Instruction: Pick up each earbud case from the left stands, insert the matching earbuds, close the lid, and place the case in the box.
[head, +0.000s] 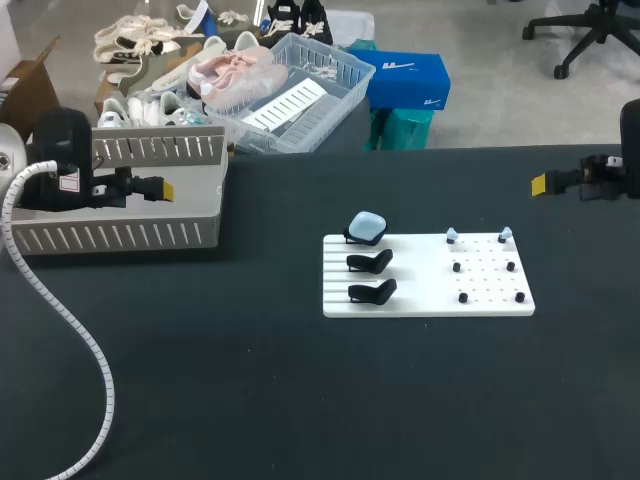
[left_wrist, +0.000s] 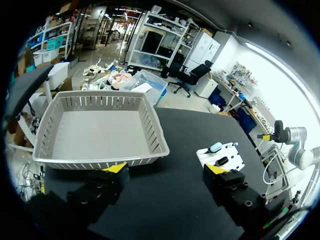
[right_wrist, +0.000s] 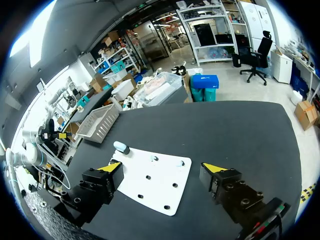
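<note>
- Black table (head: 250, 400): carries everything below.
- Slatted grey box (head: 120, 235): rear left. The left tool (left_wrist: 166, 169) is close by, fingers wide and empty.
- White board (head: 430, 300): centre-right. The right tool (right_wrist: 161, 167) is well apart from it, wide and empty.
- Pale-blue earbud case (head: 367, 226): on the rearmost of three black stands (head: 372, 292).
- Two earbuds (head: 452, 235): on the rear pegs.

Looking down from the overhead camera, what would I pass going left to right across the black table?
Grey slatted plastic box → pale blue rounded earbud case on a black stand → small pale blue earbud → second pale blue earbud, both on the white pegboard → right arm's yellow-tipped end effector.
</note>
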